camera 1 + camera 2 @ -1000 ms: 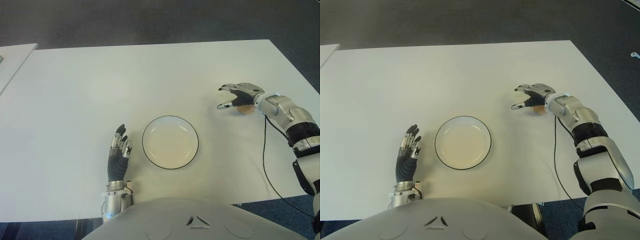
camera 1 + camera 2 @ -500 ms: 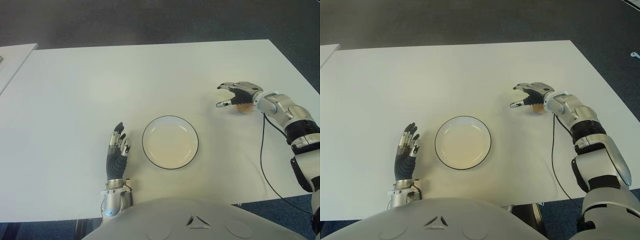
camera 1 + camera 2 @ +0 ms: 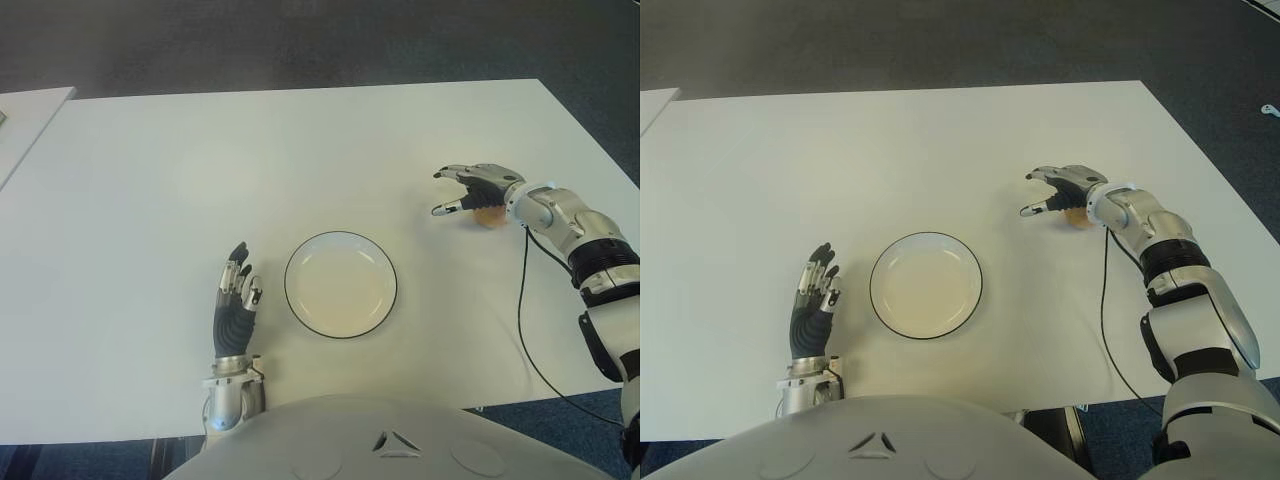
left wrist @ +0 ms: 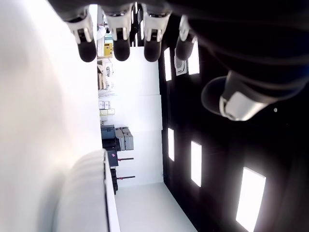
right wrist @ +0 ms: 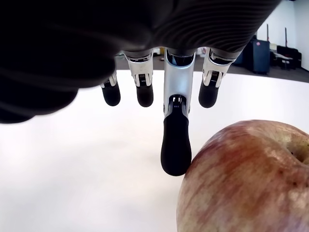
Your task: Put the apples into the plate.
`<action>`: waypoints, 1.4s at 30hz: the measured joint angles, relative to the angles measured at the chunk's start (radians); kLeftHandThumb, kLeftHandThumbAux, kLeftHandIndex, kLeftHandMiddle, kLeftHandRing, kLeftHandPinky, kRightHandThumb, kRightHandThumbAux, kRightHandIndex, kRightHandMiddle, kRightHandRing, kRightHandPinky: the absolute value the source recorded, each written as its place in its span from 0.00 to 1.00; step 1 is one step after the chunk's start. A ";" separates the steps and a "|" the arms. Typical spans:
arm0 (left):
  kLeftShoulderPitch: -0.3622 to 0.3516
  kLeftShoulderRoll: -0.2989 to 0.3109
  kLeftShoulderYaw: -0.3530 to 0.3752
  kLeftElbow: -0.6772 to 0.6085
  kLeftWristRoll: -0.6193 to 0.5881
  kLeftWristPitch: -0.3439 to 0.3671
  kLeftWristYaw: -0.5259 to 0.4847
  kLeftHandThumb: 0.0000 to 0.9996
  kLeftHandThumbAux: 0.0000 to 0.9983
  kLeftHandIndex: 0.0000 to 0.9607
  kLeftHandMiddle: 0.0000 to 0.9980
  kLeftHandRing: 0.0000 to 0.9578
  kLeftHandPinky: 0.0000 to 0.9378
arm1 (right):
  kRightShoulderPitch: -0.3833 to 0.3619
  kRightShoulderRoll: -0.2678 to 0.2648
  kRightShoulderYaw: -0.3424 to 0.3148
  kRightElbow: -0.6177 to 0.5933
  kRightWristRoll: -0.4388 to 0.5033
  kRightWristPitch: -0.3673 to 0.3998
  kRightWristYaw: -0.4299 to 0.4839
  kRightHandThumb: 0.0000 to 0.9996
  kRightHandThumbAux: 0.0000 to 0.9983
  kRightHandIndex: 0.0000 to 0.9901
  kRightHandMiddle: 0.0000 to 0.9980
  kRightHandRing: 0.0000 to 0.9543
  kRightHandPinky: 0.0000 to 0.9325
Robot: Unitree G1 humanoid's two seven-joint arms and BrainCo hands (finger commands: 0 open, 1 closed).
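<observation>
The apple [image 5: 246, 179] sits on the white table [image 3: 300, 150], well to the right of the plate [image 3: 340, 284] and a little farther from me, with my right hand [image 3: 478, 190] arched directly over it. From the right wrist camera I can see the fingers [image 5: 175, 145] spread and pointing down past the fruit; one fingertip looks to be at the apple's skin, though I can't say for sure that it touches, and nothing is closed around it. In the head views only a small patch of the apple shows under the palm, on the side nearest me. The plate itself is a shallow white dish with a dark rim, holding nothing, and it lies near the table edge closest to me. My left hand [image 3: 236, 305] shows just to the left of the plate, fingers straight and relaxed, pointing away from me and gripping nothing. A black cable [image 3: 527, 330] trails from the right forearm across the table, off to the right of the plate.
</observation>
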 measured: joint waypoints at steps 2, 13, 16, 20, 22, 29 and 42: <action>-0.003 -0.001 0.001 0.002 0.001 -0.001 0.000 0.00 0.48 0.00 0.00 0.00 0.00 | -0.001 0.001 0.002 0.003 -0.001 0.000 -0.001 0.17 0.21 0.00 0.00 0.00 0.00; -0.012 -0.004 0.004 0.016 0.002 -0.017 0.000 0.00 0.48 0.00 0.00 0.00 0.00 | -0.015 0.005 0.006 0.015 -0.001 0.000 -0.006 0.16 0.20 0.00 0.00 0.00 0.00; -0.013 -0.004 0.004 0.017 0.001 -0.019 0.000 0.00 0.48 0.00 0.00 0.00 0.00 | -0.017 0.005 0.006 0.014 -0.001 0.000 -0.006 0.17 0.20 0.00 0.00 0.00 0.00; -0.017 -0.004 0.004 0.019 -0.005 -0.020 0.000 0.00 0.49 0.00 0.00 0.00 0.00 | -0.018 0.004 0.004 -0.004 0.003 0.000 -0.004 0.17 0.19 0.00 0.00 0.00 0.00; -0.019 -0.003 0.004 0.019 -0.008 -0.021 0.000 0.00 0.49 0.00 0.00 0.00 0.00 | -0.018 0.003 0.001 -0.017 0.008 0.000 -0.002 0.18 0.19 0.00 0.00 0.00 0.00; -0.027 -0.004 0.005 0.022 -0.007 -0.021 0.001 0.00 0.49 0.00 0.00 0.00 0.00 | -0.020 -0.008 -0.012 -0.068 0.029 0.000 0.030 0.17 0.18 0.00 0.00 0.00 0.00; -0.032 -0.005 0.006 0.026 -0.003 -0.019 0.010 0.00 0.46 0.00 0.00 0.00 0.00 | -0.026 -0.015 -0.018 -0.096 0.033 0.000 0.048 0.16 0.17 0.00 0.00 0.00 0.00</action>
